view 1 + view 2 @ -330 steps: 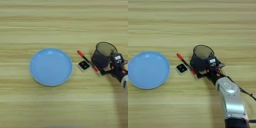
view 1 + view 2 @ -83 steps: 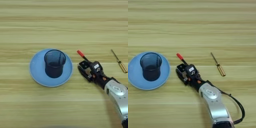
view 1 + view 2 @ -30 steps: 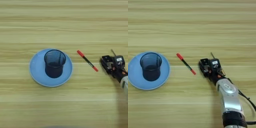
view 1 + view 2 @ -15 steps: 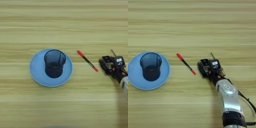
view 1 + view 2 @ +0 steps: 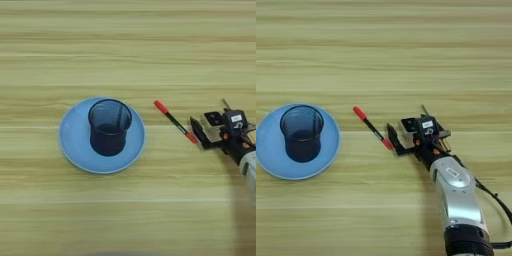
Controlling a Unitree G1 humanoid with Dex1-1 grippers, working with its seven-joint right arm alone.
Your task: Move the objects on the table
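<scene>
The black wire-mesh pen cup [image 5: 109,126] stands upright on a blue plate [image 5: 75,145] at the left of the wood table [image 5: 125,50]. My right gripper [image 5: 204,127] rests low over the table at the right, its two black fingers spread open. Between them shows the small white block [image 5: 210,131], its black top in view. The slim screwdriver [image 5: 424,109] lies just behind the gripper; only its metal tip shows clearly, and the wrist covers the rest.
A red-and-black pen [image 5: 175,121] lies slantwise between the plate and the gripper, its lower end close to the left finger. The silver forearm [image 5: 458,195] comes in from the bottom right.
Since half a second ago the gripper's left finger has swung out towards the pen, so the jaws stand wider. Cup, plate and pen have not moved.
</scene>
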